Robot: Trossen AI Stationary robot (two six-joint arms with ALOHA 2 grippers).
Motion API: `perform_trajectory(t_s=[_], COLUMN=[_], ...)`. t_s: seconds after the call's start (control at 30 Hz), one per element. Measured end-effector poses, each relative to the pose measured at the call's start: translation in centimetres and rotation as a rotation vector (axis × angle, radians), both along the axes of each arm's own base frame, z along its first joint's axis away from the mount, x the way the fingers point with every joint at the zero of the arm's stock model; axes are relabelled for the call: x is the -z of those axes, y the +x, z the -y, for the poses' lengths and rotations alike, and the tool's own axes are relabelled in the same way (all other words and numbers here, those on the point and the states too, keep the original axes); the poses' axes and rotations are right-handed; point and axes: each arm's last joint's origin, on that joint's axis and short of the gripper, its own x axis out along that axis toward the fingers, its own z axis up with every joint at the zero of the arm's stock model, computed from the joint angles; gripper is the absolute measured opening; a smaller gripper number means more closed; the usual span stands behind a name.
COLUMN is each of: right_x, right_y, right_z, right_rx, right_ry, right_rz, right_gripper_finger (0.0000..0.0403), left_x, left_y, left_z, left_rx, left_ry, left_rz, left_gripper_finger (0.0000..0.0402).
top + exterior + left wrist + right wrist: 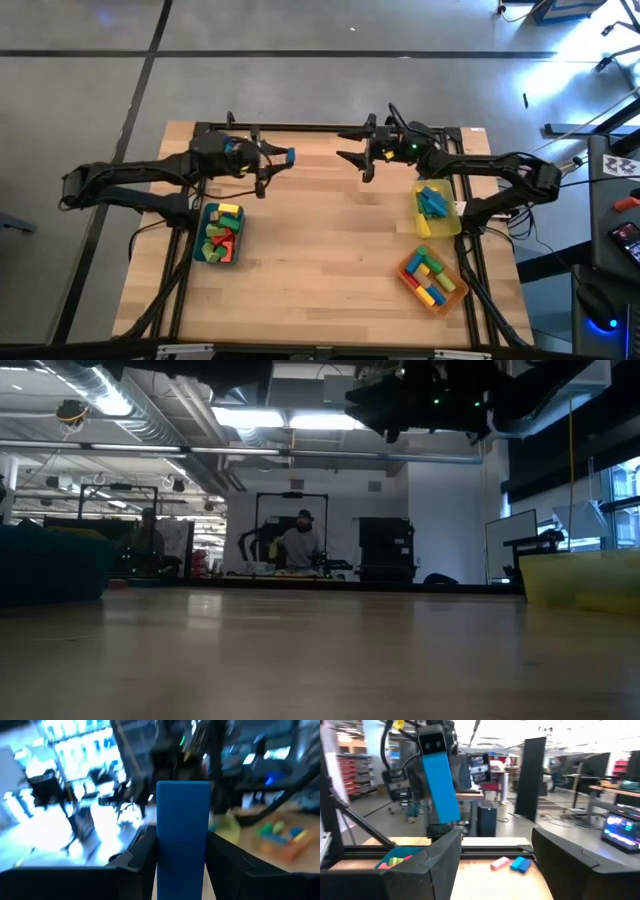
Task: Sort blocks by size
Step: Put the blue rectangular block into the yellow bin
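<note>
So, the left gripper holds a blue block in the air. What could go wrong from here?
1. The left gripper holds the blue block by one end; it could slip and fall.
2. The open right gripper faces it; a handover might bump the block loose.
3. The yellow tray already holds blue blocks, so it could land askew.

You have 2 arms over the table, each with 1 gripper: the left gripper (283, 156) and the right gripper (352, 147). There are 3 trays: 1 teal tray (203, 252), 1 yellow tray (452, 226) and 1 orange tray (409, 279). Some blue blocks and 1 pink block sit apart from the trays; the blocks inside them are too crowded to count. 1 person (299, 543) shows behind the table.
</note>
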Motion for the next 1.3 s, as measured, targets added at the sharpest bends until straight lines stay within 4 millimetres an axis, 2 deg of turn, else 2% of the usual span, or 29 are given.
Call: perform_trajectory(t_s=[0.3,0.57,0.8,1.03,1.3], right_x=[0.5,-0.2,0.1,-0.1,-0.9], right_y=[5.2,7.8,8.9,9.0,9.6], right_z=[-0.6,-2.6,-3.2,-3.2,-5.2], right_rx=[-0.146,-0.211,-0.121,-0.111,-0.150], right_ry=[-0.022,-0.064,-0.066,-0.065,-0.097], right_rz=[-0.034,-0.008,-0.015,-0.011,0.015], right_gripper_finger=[0.0246,0.0246,0.0246,0.0246,0.0246], left_x=[-0.2,0.5,0.5,0.6,0.5], left_y=[1.0,2.0,2.4,2.6,2.7], left_z=[0.0,-0.2,-0.3,0.3,0.6], left_rx=[0.048,0.048,0.048,0.076,0.096], left_ry=[0.000,-0.020,-0.029,-0.018,-0.012], left_rz=[0.082,0.080,0.099,0.095,0.107], left_gripper_finger=[0.0131,0.0131,0.0131,0.0131,0.0131])
